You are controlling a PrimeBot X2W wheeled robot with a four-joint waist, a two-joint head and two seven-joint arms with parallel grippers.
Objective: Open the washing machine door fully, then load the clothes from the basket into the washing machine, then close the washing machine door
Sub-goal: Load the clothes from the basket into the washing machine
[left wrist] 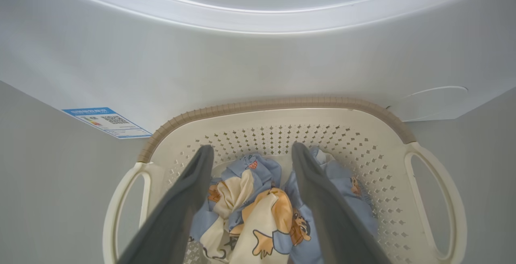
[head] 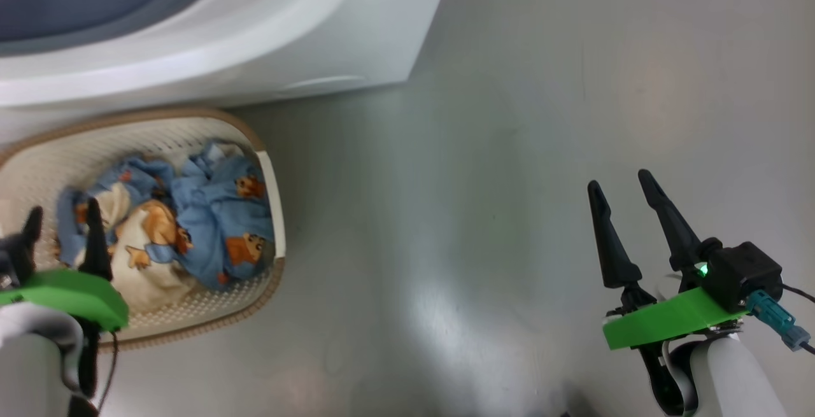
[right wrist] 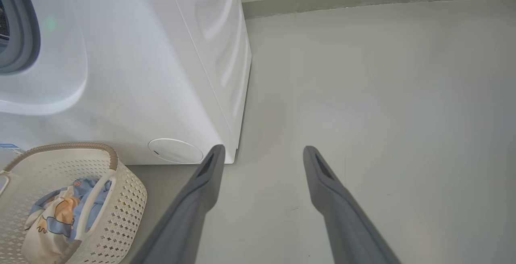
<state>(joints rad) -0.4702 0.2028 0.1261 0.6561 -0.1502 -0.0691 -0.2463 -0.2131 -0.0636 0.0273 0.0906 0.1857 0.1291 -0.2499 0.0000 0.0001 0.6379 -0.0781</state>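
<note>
The white washing machine stands at the top left, and part of its grey-blue gasket shows. The washing machine door is out of view. On the floor in front sits the cream basket with a brown rim. Inside it lie the clothes, a light-blue and cream bundle with cartoon figures. My left gripper hovers open above the basket's near side; in the left wrist view its fingers straddle the clothes without touching them. My right gripper hangs open and empty over bare floor to the right.
A blue label and a round flap sit low on the washer's front, just behind the basket. The right wrist view has grey floor running to a wall base, with the washer's corner left of my right gripper.
</note>
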